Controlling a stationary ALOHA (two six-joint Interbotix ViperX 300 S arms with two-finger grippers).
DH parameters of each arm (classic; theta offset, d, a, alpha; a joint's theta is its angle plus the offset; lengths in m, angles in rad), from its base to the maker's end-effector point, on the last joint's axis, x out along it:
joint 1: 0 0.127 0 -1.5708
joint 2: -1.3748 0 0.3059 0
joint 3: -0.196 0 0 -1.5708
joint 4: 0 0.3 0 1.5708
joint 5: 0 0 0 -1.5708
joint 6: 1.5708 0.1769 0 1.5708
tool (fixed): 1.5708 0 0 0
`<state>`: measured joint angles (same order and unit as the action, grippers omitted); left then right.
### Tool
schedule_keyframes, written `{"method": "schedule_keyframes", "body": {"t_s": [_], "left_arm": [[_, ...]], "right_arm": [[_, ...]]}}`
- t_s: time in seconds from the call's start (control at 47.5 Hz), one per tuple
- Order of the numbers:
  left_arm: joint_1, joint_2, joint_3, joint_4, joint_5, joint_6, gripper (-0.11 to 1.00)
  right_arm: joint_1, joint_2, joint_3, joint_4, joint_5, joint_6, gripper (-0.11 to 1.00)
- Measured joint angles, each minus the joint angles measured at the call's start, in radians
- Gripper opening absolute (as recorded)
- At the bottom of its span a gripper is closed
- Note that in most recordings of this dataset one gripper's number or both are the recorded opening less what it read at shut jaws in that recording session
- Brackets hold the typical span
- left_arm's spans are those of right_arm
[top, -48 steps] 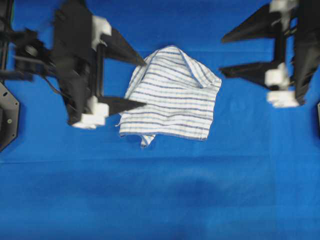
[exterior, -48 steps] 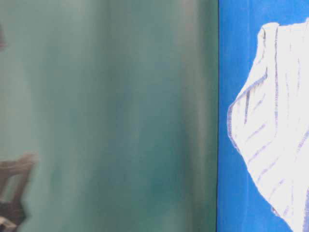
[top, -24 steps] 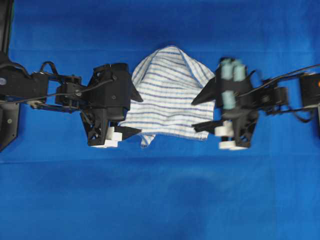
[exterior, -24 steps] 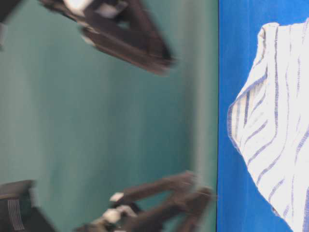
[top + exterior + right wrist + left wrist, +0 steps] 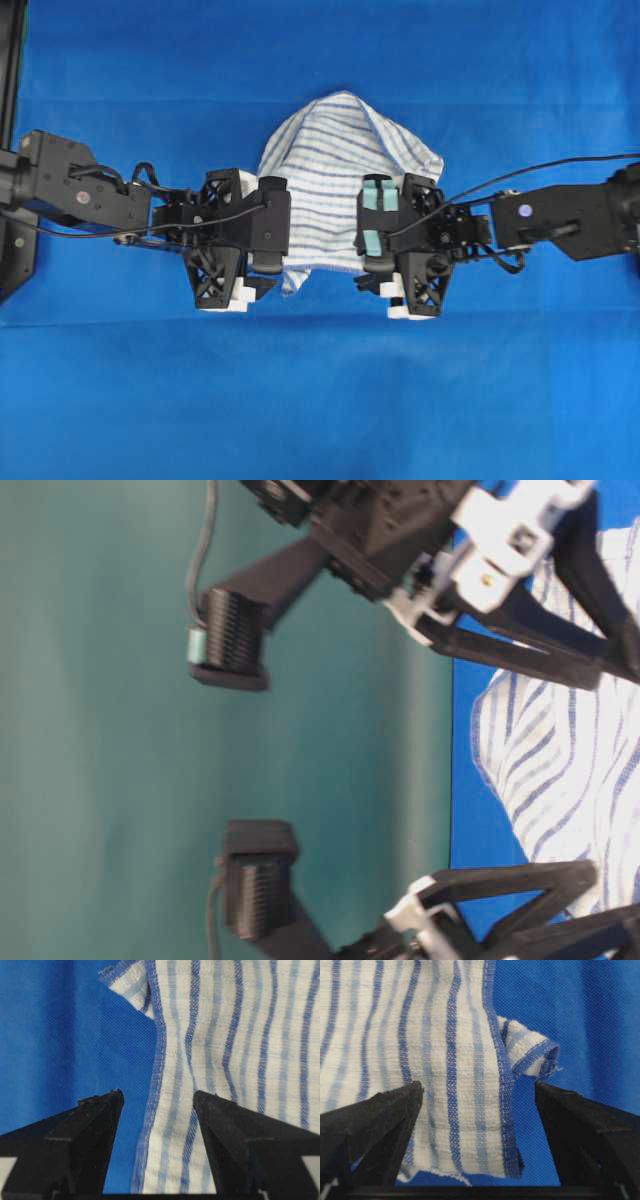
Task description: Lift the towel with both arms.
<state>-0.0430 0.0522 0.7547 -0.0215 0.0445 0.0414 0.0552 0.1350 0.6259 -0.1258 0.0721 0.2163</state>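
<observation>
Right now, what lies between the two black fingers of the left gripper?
In the left wrist view, the striped white towel hem lies between the open left gripper fingers.

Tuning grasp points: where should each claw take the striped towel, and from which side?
Take the towel at its near hem, from above, one claw per side. The left claw and right claw each straddle a hemmed edge lying flat on the blue cloth. Both are open; closing there should probably pinch it.

My left gripper (image 5: 262, 285) sits over the towel's (image 5: 335, 150) left lower edge and my right gripper (image 5: 385, 285) over its right lower edge. The towel lies rumpled on the blue cloth (image 5: 320, 400), its rounded end pointing away from both arms.
</observation>
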Motion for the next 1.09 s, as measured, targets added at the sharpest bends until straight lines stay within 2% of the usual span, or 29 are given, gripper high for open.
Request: {"method": "schedule_keyframes", "body": {"t_s": [0.189, 0.295, 0.4, 0.463, 0.526, 0.632, 0.695, 0.737, 0.842, 1.095], "left_arm": [[-0.002, 0.038, 0.000, 0.000, -0.011, 0.008, 0.85], [-0.002, 0.041, -0.002, 0.000, -0.011, 0.014, 0.77], [0.002, 0.041, -0.002, 0.000, -0.011, 0.014, 0.58], [0.005, 0.041, -0.002, 0.000, -0.012, 0.012, 0.41], [0.012, 0.041, -0.003, 0.000, -0.011, 0.011, 0.23], [0.017, 0.041, -0.009, 0.000, -0.011, 0.008, 0.03], [0.017, 0.041, -0.017, 0.000, -0.011, 0.008, 0.02], [0.017, 0.040, -0.023, 0.000, -0.008, 0.008, 0.02], [0.017, 0.037, -0.041, 0.000, 0.020, 0.008, 0.02], [0.017, -0.041, -0.117, 0.000, 0.199, 0.009, 0.02]], "right_arm": [[0.000, 0.063, -0.025, 0.002, -0.008, 0.000, 0.63], [0.000, 0.080, -0.037, 0.002, -0.008, 0.000, 0.63], [-0.003, 0.094, -0.043, 0.002, -0.008, 0.000, 0.63], [-0.005, 0.100, -0.044, 0.002, -0.008, 0.000, 0.62], [-0.009, 0.107, -0.044, 0.000, -0.006, 0.000, 0.56], [-0.018, 0.112, -0.046, 0.000, -0.008, -0.002, 0.26], [-0.028, 0.112, -0.046, 0.000, -0.008, -0.002, 0.07], [-0.034, 0.112, -0.046, 0.000, -0.006, 0.000, 0.02], [-0.034, 0.112, -0.046, 0.000, -0.006, -0.006, 0.02], [-0.034, 0.043, -0.046, -0.002, 0.069, -0.011, 0.02]]}}
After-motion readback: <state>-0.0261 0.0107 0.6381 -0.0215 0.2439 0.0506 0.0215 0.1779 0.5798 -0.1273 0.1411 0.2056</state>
